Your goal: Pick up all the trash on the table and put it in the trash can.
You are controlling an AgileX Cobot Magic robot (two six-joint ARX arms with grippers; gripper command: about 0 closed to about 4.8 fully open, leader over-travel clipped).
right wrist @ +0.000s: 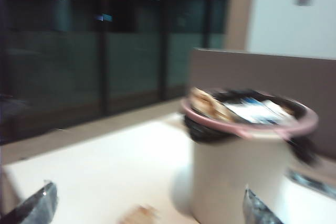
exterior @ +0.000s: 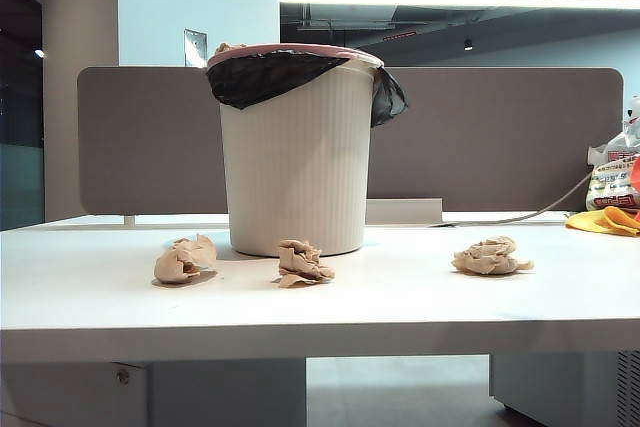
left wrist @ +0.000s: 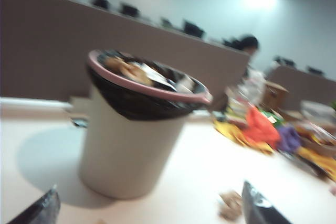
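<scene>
Table (exterior: pixel 400 307) — white, across the lower half of the exterior view.

Bin (exterior: pixel 298 147) — ribbed, pink rim, black liner; centre, toward the back. The wrist views show it already holds some litter.

Trash, three tan paper wads, all on the table in front of the bin: left wad (exterior: pixel 185 259) at lower left, middle wad (exterior: pixel 302 263) just before the bin's base, right wad (exterior: pixel 490 256) well apart at lower right. Likely very light, soft and springy, not fragile; they should crush under a pinch, so close across the bulk from above.

Left gripper (left wrist: pixel 149 211) — jaws spread wide, empty, lower edge of its own view.

Right gripper (right wrist: pixel 149 208) — likewise spread and empty. Neither arm shows in the exterior view.
</scene>
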